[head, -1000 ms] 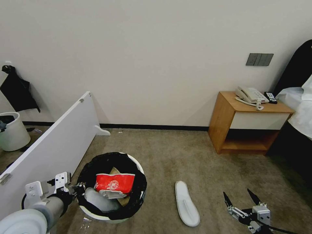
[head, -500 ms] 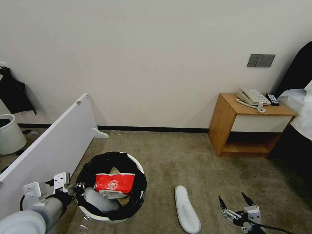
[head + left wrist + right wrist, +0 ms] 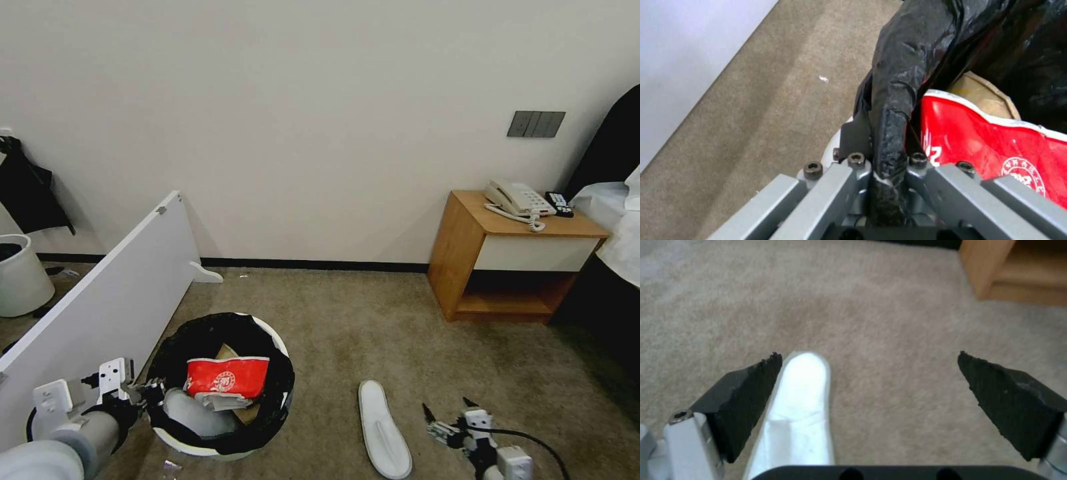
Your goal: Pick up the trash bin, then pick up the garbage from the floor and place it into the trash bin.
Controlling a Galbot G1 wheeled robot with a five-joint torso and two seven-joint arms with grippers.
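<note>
On the carpet [image 3: 373, 320], the trash bin [image 3: 220, 383] is clamped at its bag-covered rim by the left gripper [image 3: 148, 393], a white slipper [image 3: 381, 428] lies just beside the spread-fingered right gripper [image 3: 445, 419], seemingly untouched.

Trash bin [image 3: 277, 337]: white smooth plastic, glossy crinkled black bag. Slipper [image 3: 383, 429]: white matt cloth. Floor: rough beige carpet [image 3: 373, 320]. Nightstand [image 3: 517, 257]: smooth wood.
</note>
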